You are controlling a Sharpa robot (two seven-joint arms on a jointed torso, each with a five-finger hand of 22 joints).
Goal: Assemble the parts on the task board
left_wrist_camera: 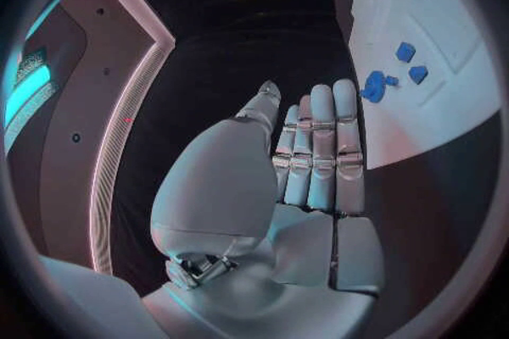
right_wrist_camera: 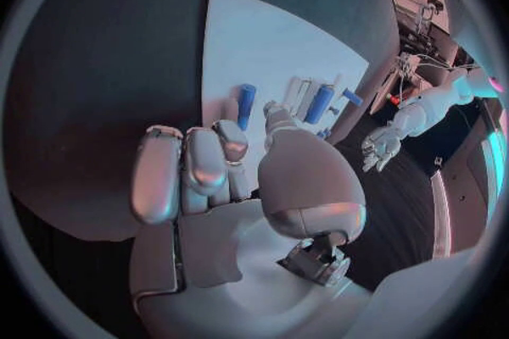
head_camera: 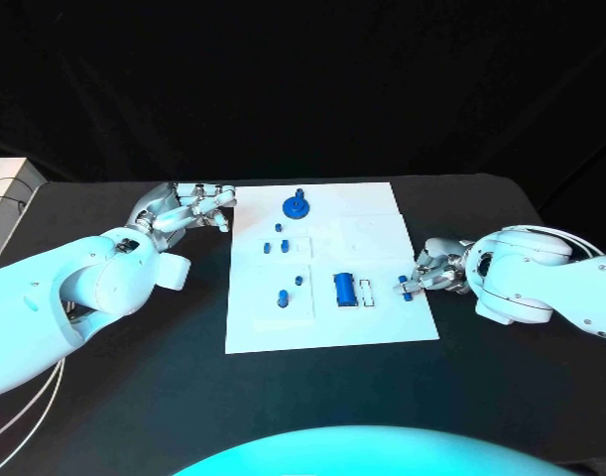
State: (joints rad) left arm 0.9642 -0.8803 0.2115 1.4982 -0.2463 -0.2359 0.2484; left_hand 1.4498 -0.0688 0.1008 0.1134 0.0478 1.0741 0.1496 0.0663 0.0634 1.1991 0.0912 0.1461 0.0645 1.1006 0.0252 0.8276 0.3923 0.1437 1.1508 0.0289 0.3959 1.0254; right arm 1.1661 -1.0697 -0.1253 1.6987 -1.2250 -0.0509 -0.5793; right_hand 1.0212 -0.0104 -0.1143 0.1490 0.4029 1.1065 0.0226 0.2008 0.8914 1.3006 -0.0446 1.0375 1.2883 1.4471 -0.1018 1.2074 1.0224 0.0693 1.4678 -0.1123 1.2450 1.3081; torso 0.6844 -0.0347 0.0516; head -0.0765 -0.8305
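Right hand point(head_camera: 438, 270) sits at the task board's point(head_camera: 374, 198) four o'clock edge, fingers above a small blue part point(head_camera: 406, 289). Left hand point(head_camera: 188, 208) hovers empty at ten o'clock. Several blue parts point(head_camera: 284, 297) lie loose on the board, so assembly looks barely begun.

task board point(head_camera: 334, 327): flat white plate, matt, paper-like look
parts point(head_camera: 344, 290): blue, smooth, plastic look, slight sheen
worktop point(head_camera: 503, 377): black, matt, no glare
backdrop point(head_camera: 303, 79): black cloth, soft folds
left hand point(head_camera: 188, 208): silver, glossy metal look
right hand point(head_camera: 435, 270): same silver finish
arms point(head_camera: 60, 297): white shells, smooth glossy plastic
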